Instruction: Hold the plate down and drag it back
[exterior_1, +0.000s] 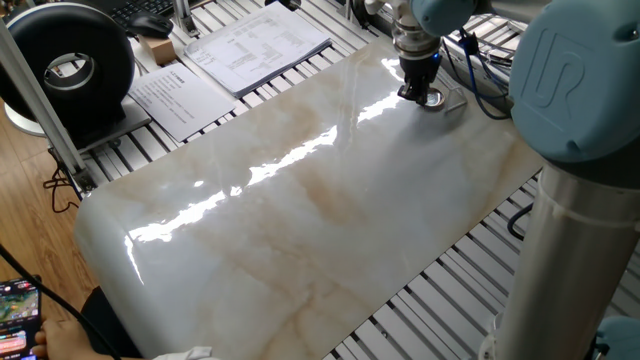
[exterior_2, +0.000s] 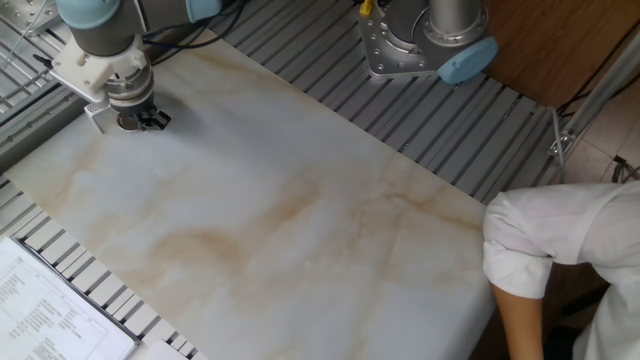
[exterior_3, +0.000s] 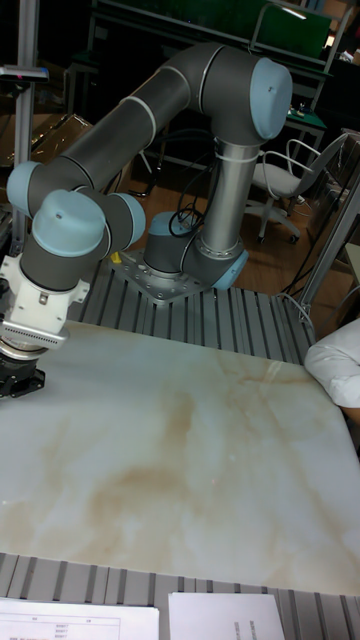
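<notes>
Plate (exterior_1: 434, 100) sat directly beneath the tool (exterior_1: 421, 95), peeking out at its tip near the slab's (exterior_1: 320, 200) far corner; whether the fingers were spread, I couldn't tell.

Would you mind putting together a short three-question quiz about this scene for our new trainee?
1. True or false: the gripper is down at the marble slab, near one corner.
2. What lies off the slab's edge beside the black ring light? A) printed papers B) a bowl C) a towel
3. Fill in: under the fingertips sits a small silver ____.

Key: 1 true; 2 A; 3 plate.
</notes>
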